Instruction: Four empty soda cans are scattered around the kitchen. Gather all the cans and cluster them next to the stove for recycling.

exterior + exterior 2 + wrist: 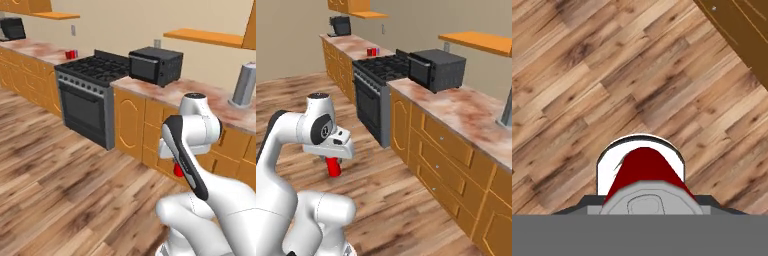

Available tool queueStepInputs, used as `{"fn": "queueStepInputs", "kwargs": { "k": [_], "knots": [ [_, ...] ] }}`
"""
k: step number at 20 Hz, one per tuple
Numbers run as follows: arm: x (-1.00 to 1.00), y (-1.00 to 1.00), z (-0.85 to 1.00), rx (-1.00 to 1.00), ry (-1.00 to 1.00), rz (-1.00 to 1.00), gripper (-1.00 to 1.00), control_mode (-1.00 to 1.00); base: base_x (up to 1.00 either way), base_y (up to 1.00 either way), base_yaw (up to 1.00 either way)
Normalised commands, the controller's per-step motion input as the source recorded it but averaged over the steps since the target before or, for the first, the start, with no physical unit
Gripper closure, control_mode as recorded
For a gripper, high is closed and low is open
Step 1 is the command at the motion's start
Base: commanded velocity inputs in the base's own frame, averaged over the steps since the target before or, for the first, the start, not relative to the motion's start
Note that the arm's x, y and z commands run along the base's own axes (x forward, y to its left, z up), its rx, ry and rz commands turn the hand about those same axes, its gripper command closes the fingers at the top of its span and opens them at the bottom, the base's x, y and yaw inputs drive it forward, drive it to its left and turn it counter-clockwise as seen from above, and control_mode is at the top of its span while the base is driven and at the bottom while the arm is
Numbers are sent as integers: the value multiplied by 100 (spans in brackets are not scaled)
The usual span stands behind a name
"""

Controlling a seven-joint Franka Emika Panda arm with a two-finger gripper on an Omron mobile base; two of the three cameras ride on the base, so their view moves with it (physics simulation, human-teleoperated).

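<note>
Soda can (333,166), red with a silvery top, hung upright under your gripper (332,159), held above the plank floor (60,185) in front of the orange lower cabinets (441,165). From the right base camera you saw its red body below the white hand; from the left base camera only a small red patch (178,170) peeked out behind the arm's dark-edged link. Looking along the hand, you saw the can's top (642,204) close up, its red side tapering away toward the floor boards, with the jaws pinching it on both sides.

Two more red cans (71,54) stood side by side on the table (40,50), just beyond the stove's far edge. Your right base camera showed the same pair (372,51) in that place.

Stove (90,97), grey steel with black grates and a dark oven window, sat between two runs of marble-topped table. On the nearer run, a black microwave box (156,65) stood just beside the stove, and a tall grey canister (245,85) stood farther along. A black coffee machine (13,28) rested at the far end of the other run.
</note>
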Motion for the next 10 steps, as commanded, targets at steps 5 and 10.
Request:
{"fn": "queueStepInputs", "kwargs": {
  "k": [5,10],
  "knots": [
    [0,0,0,0,0,0,100,100,100,19,44],
    [0,0,0,0,0,0,100,100,100,35,27]
  ]
}}
